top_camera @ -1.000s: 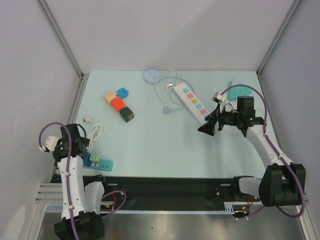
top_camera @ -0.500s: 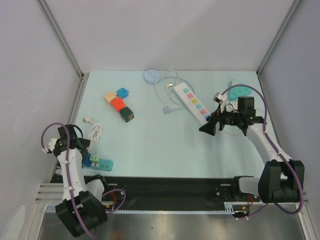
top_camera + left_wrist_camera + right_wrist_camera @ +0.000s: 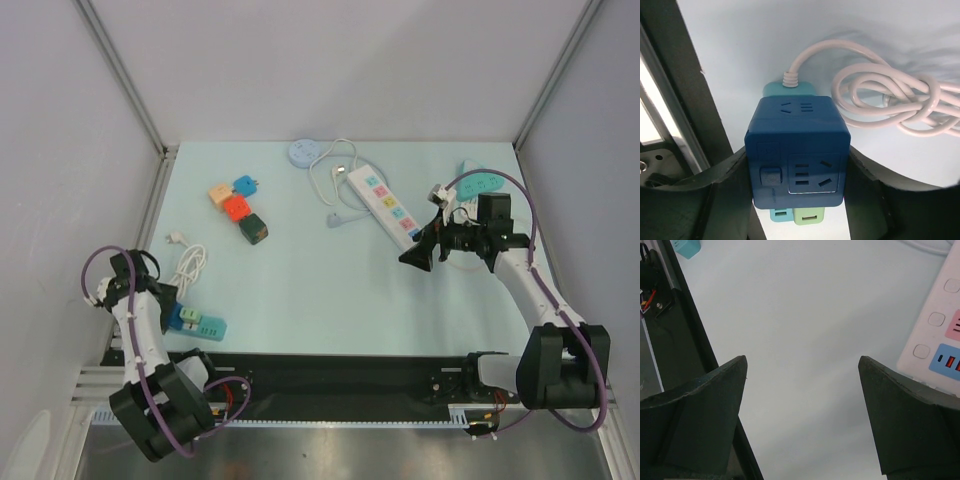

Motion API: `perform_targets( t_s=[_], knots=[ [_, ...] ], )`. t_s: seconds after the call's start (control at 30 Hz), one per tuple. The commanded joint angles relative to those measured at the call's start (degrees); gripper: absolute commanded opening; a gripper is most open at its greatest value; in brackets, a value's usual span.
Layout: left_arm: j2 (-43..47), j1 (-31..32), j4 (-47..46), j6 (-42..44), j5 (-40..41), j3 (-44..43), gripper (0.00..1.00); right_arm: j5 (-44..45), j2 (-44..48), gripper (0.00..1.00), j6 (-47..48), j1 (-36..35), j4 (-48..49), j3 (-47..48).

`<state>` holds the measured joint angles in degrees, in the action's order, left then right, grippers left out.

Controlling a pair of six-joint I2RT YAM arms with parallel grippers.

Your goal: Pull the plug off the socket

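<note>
A dark blue cube socket [image 3: 796, 150] fills the left wrist view, with a teal power strip under it. The strip's white cable [image 3: 880, 95] lies coiled on the table behind it. The strip's other end and a small green adapter on it show past the cube's near side. My left gripper [image 3: 796, 160] is shut on the cube, one finger flat against each side. From above, the socket [image 3: 197, 323] sits at the near left edge by my left gripper [image 3: 165, 303]. My right gripper [image 3: 412, 257] hangs open and holds nothing.
A white power strip [image 3: 385, 205] lies right beside the right gripper and shows again as the power strip [image 3: 940, 335] in the wrist view. Coloured cube adapters [image 3: 238, 208] sit at left centre, a round blue disc [image 3: 303, 152] at the back. A black rail [image 3: 330, 372] runs along the near edge.
The left gripper's fingers have closed in onto the blue cube socket, and the left arm has come down toward the table. The right arm has hardly moved.
</note>
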<state>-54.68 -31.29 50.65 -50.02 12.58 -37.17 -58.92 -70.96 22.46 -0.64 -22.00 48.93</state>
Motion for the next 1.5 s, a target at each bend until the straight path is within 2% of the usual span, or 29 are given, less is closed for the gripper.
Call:
perform_targets(
  t_s=[0.0,0.03,0.07,0.17,0.37,0.47,0.57,0.7,1.0,1.17,1.3,1.47],
  knots=[
    [3.2,-0.7,-4.0,1.2,-7.0,0.3,0.17,-2.5,2.7,0.97,-0.8,0.2,1.0,0.4],
    [4.2,-0.7,-5.2,1.8,-8.8,0.4,0.02,-2.6,3.2,0.97,-0.7,0.2,1.0,0.4],
    [5.7,-0.7,-6.8,2.5,-15.1,1.2,0.0,-2.7,3.5,0.97,-0.8,0.2,1.1,0.4],
    [10.5,-0.7,-13.1,5.0,-26.1,3.2,0.0,-3.1,4.1,0.97,-1.4,0.2,1.4,0.2],
    [17.4,1.0,-19.7,5.9,-40.1,7.4,0.0,-4.1,4.3,0.97,-1.9,1.6,1.7,0.2],
    [20.4,6.2,-23.7,3.4,-44.5,9.9,0.0,-4.6,4.3,0.97,-2.1,1.6,2.0,-0.1],
    [22.2,14.3,-30.2,-1.1,-45.2,12.4,0.0,-5.7,4.0,0.97,-2.4,1.4,2.3,-0.3],
    [22.4,28.8,-39.2,-7.4,-42.1,14.6,0.0,-5.9,3.4,0.97,-2.6,0.8,2.6,-0.7],
    [17.2,52.8,-49.1,-16.2,-25.1,14.2,0.0,-2.9,0.6,0.99,-6.9,-11.3,6.2,-2.6],
    [12.9,62.8,-54.6,-23.5,-15.2,15.0,0.0,2.8,0.1,1.0,-10.3,-19.5,8.8,-3.4],
    [7.7,67.7,-59.1,-28.3,-7.2,14.5,0.0,10.2,0.2,1.0,-16.7,-25.2,13.0,-4.9],
    [-0.1,72.2,-63.0,-31.6,-2.3,10.1,0.0,21.3,-0.6,1.0,-25.6,-29.8,17.5,-5.8]
  ],
)
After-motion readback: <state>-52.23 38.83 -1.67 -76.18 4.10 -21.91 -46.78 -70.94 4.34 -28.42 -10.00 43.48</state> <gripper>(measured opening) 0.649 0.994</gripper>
